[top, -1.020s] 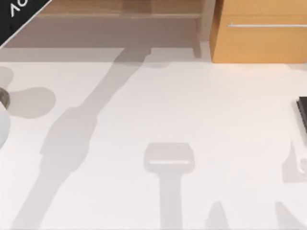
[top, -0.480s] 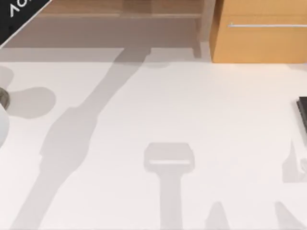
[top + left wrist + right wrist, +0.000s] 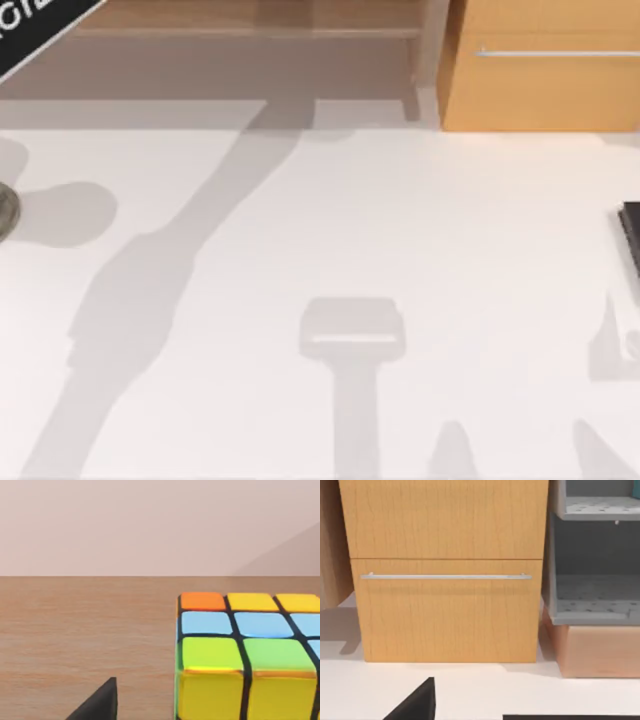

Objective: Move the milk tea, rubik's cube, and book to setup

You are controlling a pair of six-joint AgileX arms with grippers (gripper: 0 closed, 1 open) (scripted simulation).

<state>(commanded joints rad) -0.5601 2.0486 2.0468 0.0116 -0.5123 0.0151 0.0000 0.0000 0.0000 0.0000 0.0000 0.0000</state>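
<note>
Shadows of both arms lay across the white table (image 3: 330, 220) in the top view, with a wooden drawer cabinet (image 3: 540, 70) at the far right, a dark flat edge (image 3: 631, 235) at the table's right border that I could not identify, and a small round grey thing (image 3: 6, 208) cut off at the left border. In the left wrist view the rubik's cube (image 3: 247, 655) sat on a brown wooden surface (image 3: 85, 630) in front of a pale wall, close to the camera; it showed an upper face with an orange sticker, yellow ones beside it, a row of light blue, then green, and a front face of yellow, all divided by black grid lines. One dark fingertip (image 3: 97, 702) of the left gripper stood apart from the cube, touching nothing, and I could not tell whether that claw was open or closed. I judged the cube step to be in hand, either a placement on that wooden surface being finished or a grasp being lined up; which one I could not tell. The next move would call for care with the finger that stood near the cube. In the right wrist view the parked right arm faced the cabinet's drawer handle (image 3: 445, 576) and a grey shelf unit (image 3: 592, 565), one dark fingertip (image 3: 415, 702) over the white table; its claw state I could not tell either.
</note>
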